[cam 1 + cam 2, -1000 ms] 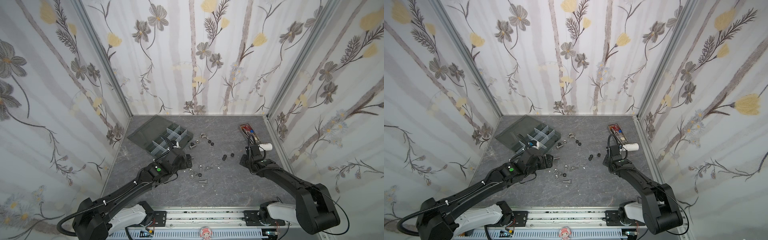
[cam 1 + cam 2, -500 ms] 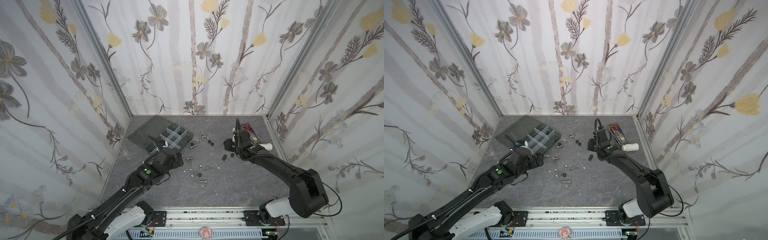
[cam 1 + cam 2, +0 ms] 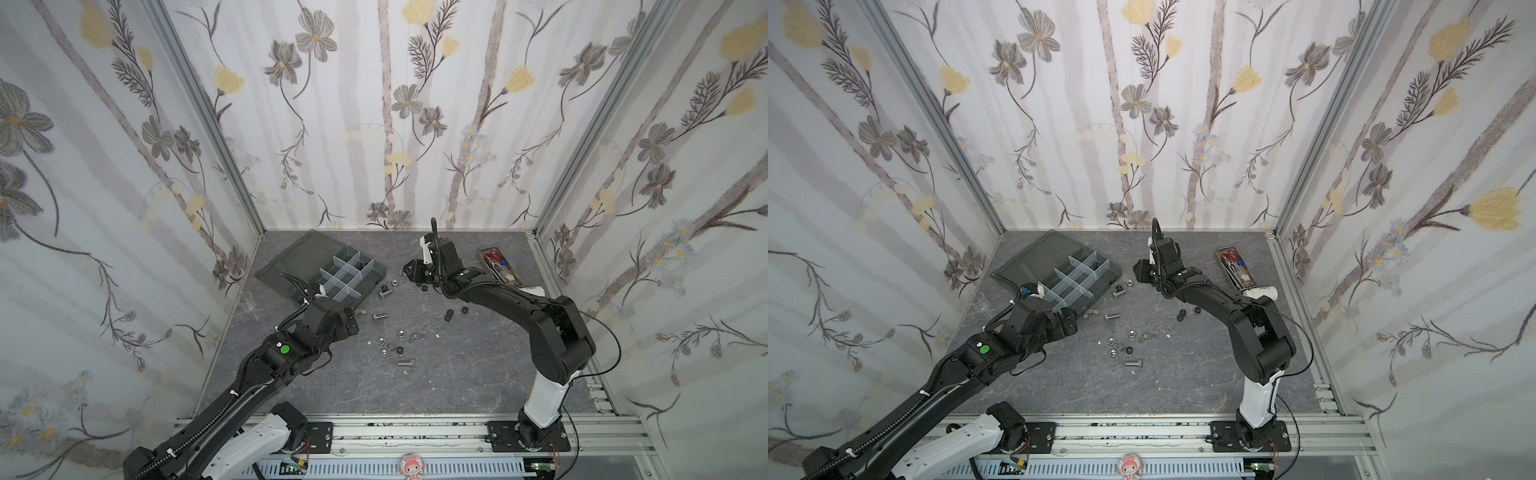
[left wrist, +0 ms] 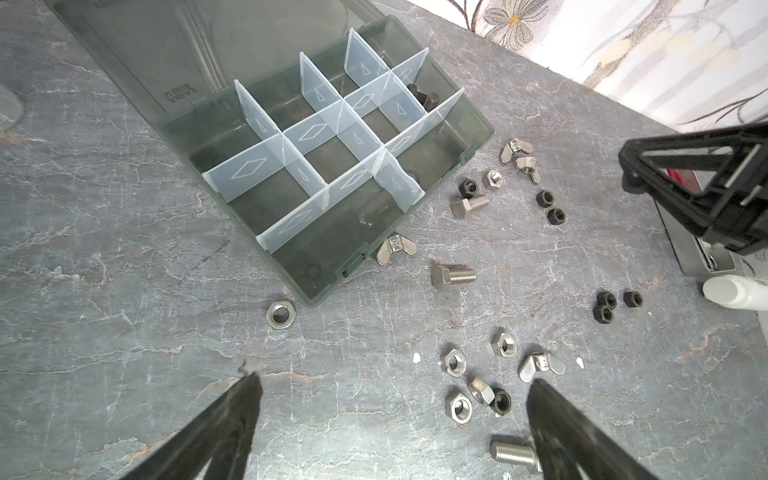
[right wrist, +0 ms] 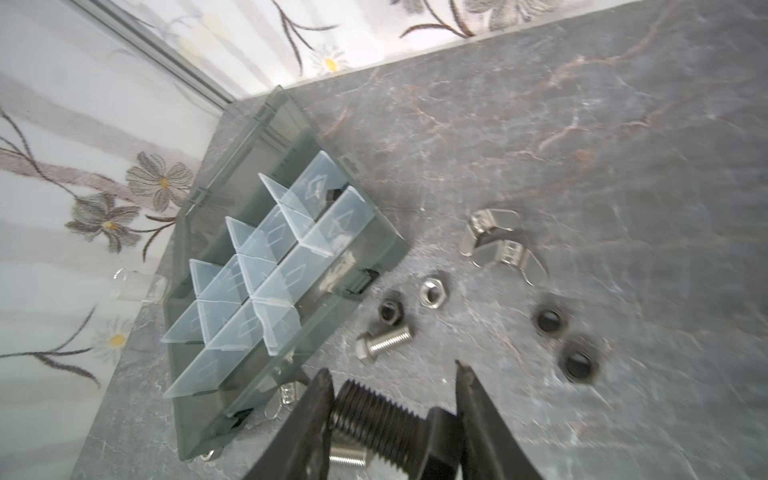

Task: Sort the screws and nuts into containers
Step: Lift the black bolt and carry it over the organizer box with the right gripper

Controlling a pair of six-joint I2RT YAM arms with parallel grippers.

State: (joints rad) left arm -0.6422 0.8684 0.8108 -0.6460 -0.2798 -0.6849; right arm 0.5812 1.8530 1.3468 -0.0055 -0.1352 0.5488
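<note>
**Right gripper's got a black bolt, left one's wide open**

Biggest thing first: the organizer box (image 4: 324, 232) lies lid-open ahead of the left gripper (image 4: 392, 388), corner-on and off to one side of its fingers. The left gripper hangs over the table with its jaws spread wide and nothing gripped.

The right gripper (image 5: 391, 374) is clamped on a black bolt (image 5: 374, 415) above the table, with the box ahead of it. That bolt sits crosswise, long axis running finger to finger: thread tip against one, hex head against the other.

Beyond the right gripper, the metal tray (image 3: 510, 266) is mostly covered by that arm in the left wrist view. The white bottle (image 4: 727, 295) is cut off at the frame edge.

Loose silver bolts next:
- One silver bolt (image 4: 453, 275) lies just off the box's near wall, crosswise to the left gripper's reach, head toward the box side. From the right wrist it's mostly hidden under the held bolt.
- Another bolt (image 4: 469, 206) lies farther ahead, touching a black nut (image 4: 471, 187).
- A third bolt (image 4: 513, 453) lies right by one left finger, one end hidden behind it.

A second black bolt (image 4: 424, 97) sits in a far compartment, half behind a divider, so hard to read.

Smallest stuff:
- A cluster of nuts (image 4: 457, 405) lies on the table under the left gripper's gap.
- A lone silver nut (image 4: 281, 314) sits by the box corner.
- Two wing nuts (image 5: 498, 241) touch each other ahead of the right gripper.
</note>
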